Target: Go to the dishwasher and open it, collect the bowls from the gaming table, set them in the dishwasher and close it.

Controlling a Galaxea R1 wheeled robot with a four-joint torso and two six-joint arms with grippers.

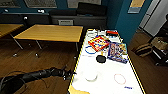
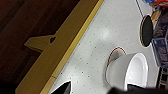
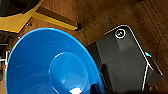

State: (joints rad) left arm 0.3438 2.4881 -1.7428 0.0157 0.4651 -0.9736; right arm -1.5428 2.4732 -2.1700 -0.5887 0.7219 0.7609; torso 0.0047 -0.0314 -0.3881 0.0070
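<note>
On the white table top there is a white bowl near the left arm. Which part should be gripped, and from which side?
Probably the rim of the white bowl, on the side nearest the table's yellow edge. The bowl stands upright, mouth open, so one of the fingers could go inside. The left gripper is already at that edge.

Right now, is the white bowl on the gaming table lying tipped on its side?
No. In the head view the white bowl stands upright on the gaming table, its opening facing up.
</note>
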